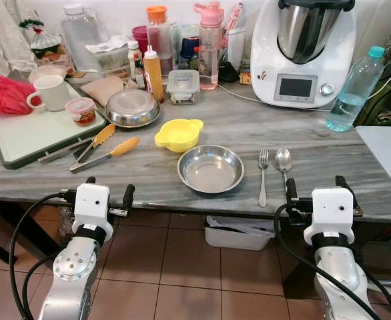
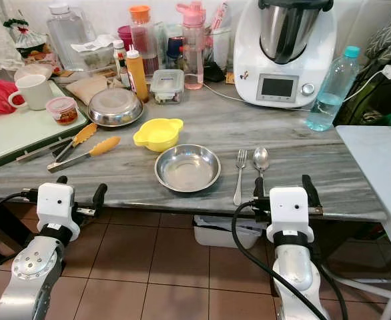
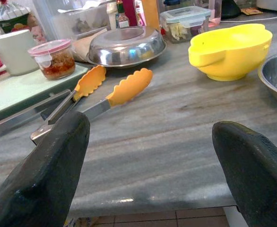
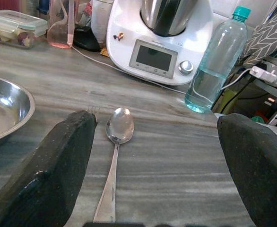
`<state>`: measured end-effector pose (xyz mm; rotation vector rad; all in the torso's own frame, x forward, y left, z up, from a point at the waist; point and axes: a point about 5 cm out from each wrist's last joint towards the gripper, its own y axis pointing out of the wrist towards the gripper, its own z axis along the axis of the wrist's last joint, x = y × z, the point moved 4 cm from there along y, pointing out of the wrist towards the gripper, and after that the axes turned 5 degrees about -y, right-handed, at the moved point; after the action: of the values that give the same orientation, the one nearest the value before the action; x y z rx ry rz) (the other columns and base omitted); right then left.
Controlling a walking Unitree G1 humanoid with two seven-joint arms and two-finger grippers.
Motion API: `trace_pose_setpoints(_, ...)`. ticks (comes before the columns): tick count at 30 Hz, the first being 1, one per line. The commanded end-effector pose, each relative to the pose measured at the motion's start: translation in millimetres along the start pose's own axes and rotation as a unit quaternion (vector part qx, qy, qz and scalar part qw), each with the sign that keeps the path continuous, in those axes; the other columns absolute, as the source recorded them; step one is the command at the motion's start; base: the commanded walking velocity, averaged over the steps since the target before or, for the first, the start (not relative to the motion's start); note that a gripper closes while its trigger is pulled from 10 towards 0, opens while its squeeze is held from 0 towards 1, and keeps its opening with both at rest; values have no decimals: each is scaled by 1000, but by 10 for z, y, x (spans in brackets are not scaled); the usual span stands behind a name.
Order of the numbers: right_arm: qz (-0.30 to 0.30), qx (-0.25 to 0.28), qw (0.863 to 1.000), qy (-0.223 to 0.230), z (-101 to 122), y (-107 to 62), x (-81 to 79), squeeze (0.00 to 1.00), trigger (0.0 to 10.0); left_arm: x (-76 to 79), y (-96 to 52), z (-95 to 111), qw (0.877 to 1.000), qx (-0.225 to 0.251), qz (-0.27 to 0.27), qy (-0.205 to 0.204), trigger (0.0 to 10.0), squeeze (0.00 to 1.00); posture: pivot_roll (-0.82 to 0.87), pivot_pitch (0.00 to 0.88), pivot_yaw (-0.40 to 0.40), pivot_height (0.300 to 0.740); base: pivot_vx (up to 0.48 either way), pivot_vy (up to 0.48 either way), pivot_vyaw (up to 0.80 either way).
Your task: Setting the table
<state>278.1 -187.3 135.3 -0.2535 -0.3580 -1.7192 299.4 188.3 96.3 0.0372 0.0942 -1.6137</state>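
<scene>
Steel spoon (image 1: 283, 161) lies flat at twelve o'clock of your empty, spread right pincer (image 1: 318, 189); fingertips may skid on the marble bench (image 1: 249, 127).

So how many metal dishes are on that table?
2: a steel bowl near the front edge, left of the fork, and an upturned steel dish behind the yellow bowl. Clutter may hide others.

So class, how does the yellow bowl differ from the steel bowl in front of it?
The yellow bowl is opaque, smaller, and has side handles; the steel bowl is shiny metal, wider, shallower and handle-free. The yellow bowl sits farther back, the steel bowl beside the fork. Both stand upright and empty.
</scene>
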Motion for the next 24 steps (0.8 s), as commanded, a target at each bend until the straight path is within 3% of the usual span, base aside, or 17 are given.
trace_pose_setpoints(1, 2, 0, 1000, 1, 2, 15, -10, 0, 10000, 4, 18, -28, 1000, -10, -3, 5, 10000, 0, -83, 15, 47, 740, 0, 0, 0)
trace_pose_setpoints(8, 2, 1, 1000, 2, 5, 23, -12, 0, 10000, 23, 33, -19, 1000, -10, -8, 6, 10000, 0, -85, 18, 48, 740, -46, 0, 0)
trace_pose_setpoints(24, -3, 3, 1000, 2, 12, 42, 11, 0, 10000, 45, 102, 12, 1000, -9, -23, 2, 10000, 0, -94, 20, 56, 740, -368, 0, 0)
